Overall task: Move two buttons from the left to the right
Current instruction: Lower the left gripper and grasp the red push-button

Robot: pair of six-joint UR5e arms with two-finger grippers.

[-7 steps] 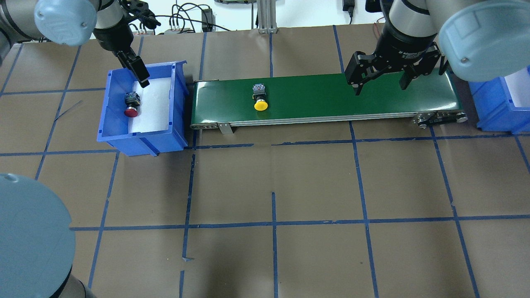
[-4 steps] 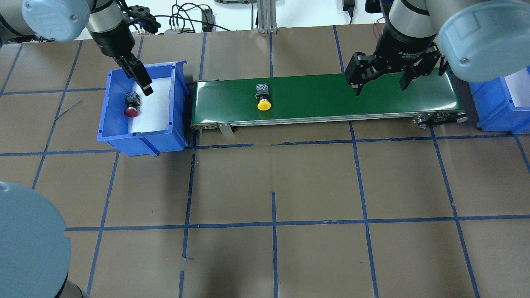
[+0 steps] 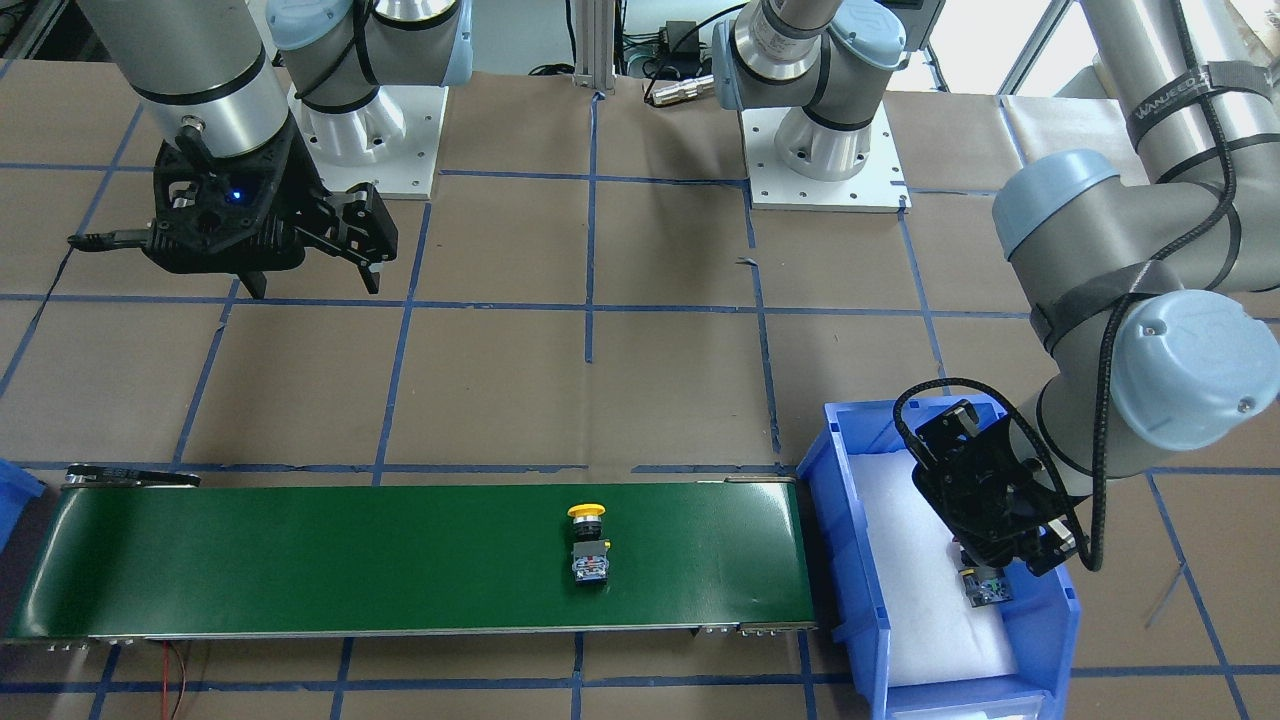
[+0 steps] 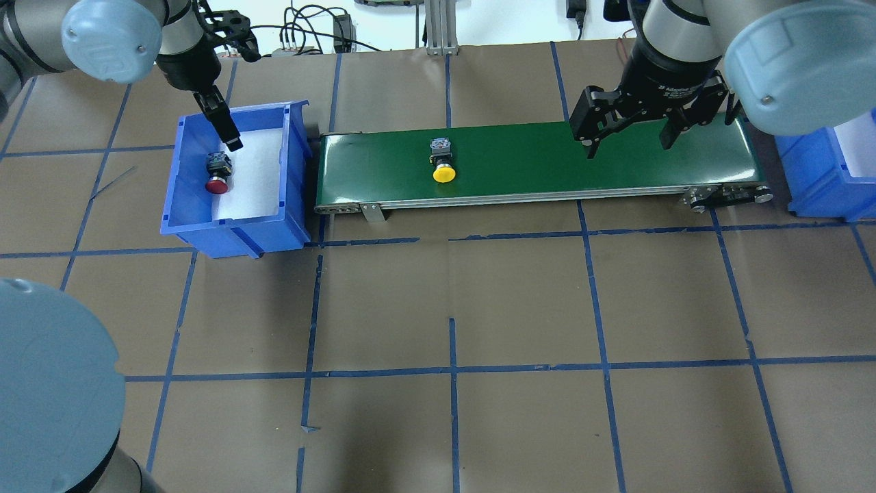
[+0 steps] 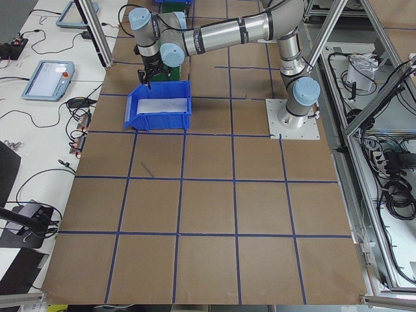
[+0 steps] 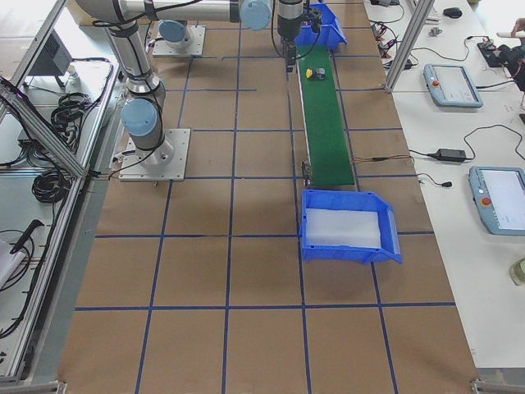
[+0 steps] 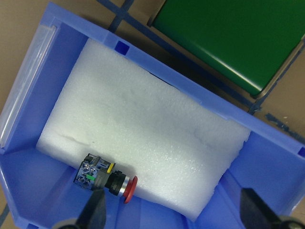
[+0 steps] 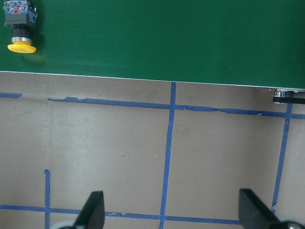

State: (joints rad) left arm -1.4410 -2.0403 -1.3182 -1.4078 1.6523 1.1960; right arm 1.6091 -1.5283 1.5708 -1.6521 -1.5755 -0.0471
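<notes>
The yellow-capped button (image 4: pixel 443 164) lies on its side on the green conveyor belt (image 4: pixel 547 157), left of the middle, and shows at the top left of the right wrist view (image 8: pixel 20 28). The red-capped button (image 4: pixel 217 174) lies on white foam in the left blue bin (image 4: pixel 233 229). My left gripper (image 4: pixel 233 140) hangs open over the bin's far side, above the red button (image 7: pixel 107 179), holding nothing. My right gripper (image 4: pixel 628 147) hovers open over the table beside the belt's right part, well to the right of the yellow button.
A second blue bin (image 4: pixel 821 185) with white foam stands past the belt's right end. The table is brown paper with a blue tape grid. Cables and an aluminium post sit at the far edge.
The yellow button has drifted a little to the right along the belt. My left gripper shifted slightly left and back over the bin. The right gripper stayed put.
</notes>
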